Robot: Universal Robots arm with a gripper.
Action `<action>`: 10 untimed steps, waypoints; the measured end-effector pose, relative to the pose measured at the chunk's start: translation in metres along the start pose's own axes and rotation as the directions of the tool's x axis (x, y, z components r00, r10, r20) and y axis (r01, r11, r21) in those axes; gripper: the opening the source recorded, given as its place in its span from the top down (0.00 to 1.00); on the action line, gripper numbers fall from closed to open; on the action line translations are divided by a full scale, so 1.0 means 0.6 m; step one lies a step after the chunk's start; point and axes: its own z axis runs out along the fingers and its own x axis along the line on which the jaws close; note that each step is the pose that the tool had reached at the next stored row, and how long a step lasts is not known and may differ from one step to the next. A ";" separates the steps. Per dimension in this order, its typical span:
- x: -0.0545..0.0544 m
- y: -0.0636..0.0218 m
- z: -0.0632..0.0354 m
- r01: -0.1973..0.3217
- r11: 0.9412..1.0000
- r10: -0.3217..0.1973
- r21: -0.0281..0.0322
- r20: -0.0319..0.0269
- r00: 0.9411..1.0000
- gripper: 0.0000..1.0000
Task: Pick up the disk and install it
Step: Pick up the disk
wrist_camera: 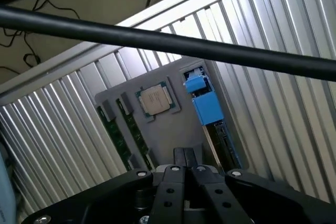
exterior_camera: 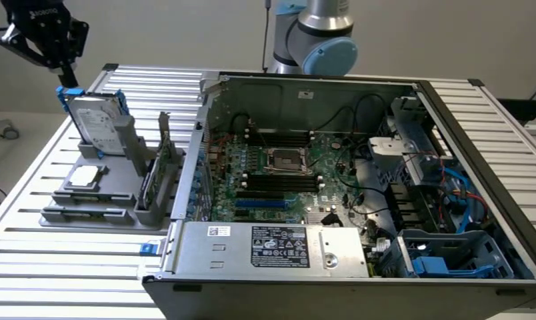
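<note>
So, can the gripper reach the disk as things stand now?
Probably yes. The gripper hangs close above the disk, which stands upright in the grey holder with nothing over its top edge. Its fingers are shut, though, so they could not take it like this.

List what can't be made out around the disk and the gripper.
- Contact: in the exterior view the gripper ends right at the disk's top corner; too small to tell touching from apart.
- Disk label: print too small in the exterior view; the wrist view sees the disk edge-on.
- Disk's lower end: hidden in the grey holder, exterior view.
- Gripper's upper body: cut off by the exterior view's top edge.
</note>
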 end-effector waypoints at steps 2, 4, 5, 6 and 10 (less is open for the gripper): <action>0.000 0.000 0.000 0.010 1.000 -0.010 -0.021 -0.003 1.000 0.89; 0.000 0.000 0.000 0.020 0.999 -0.020 -0.042 -0.002 1.000 0.89; 0.000 0.000 0.000 0.025 0.998 -0.025 -0.052 0.000 1.000 0.89; 0.000 0.000 0.000 0.031 0.998 -0.031 -0.060 0.002 1.000 0.89; 0.000 0.000 0.000 0.068 0.995 -0.067 -0.070 0.024 0.997 0.89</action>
